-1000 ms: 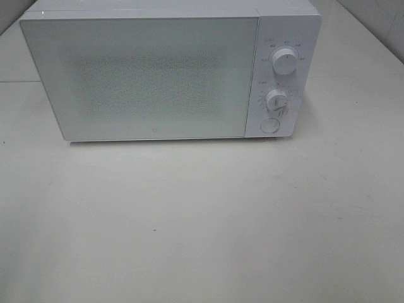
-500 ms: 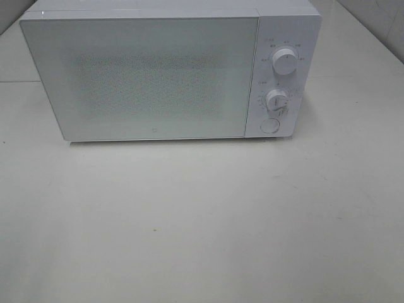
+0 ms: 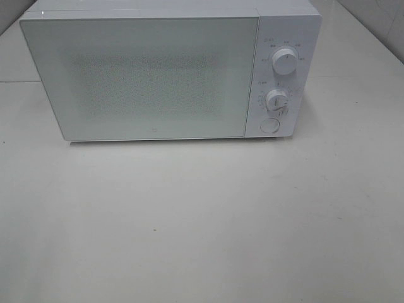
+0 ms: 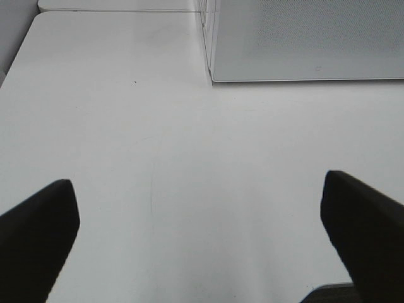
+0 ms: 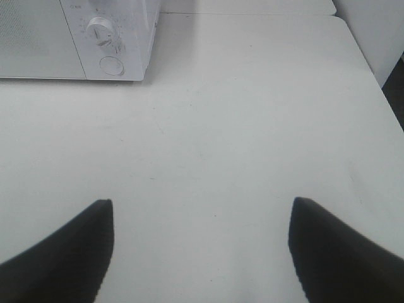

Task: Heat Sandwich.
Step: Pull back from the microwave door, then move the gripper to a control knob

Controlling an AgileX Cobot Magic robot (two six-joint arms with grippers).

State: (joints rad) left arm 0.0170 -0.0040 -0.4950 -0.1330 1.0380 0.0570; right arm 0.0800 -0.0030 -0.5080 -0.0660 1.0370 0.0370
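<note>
The sandwich is seen nowhere, the microwave is shut, the left gripper and right gripper are held spread and empty above the table, and nothing is found changed from a second ago, so no step is judged underway.

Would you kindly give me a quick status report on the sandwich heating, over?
Left hand open, empty; right hand open, empty. Sandwich not in view. Microwave door shut, nothing seen in front of it.
</note>
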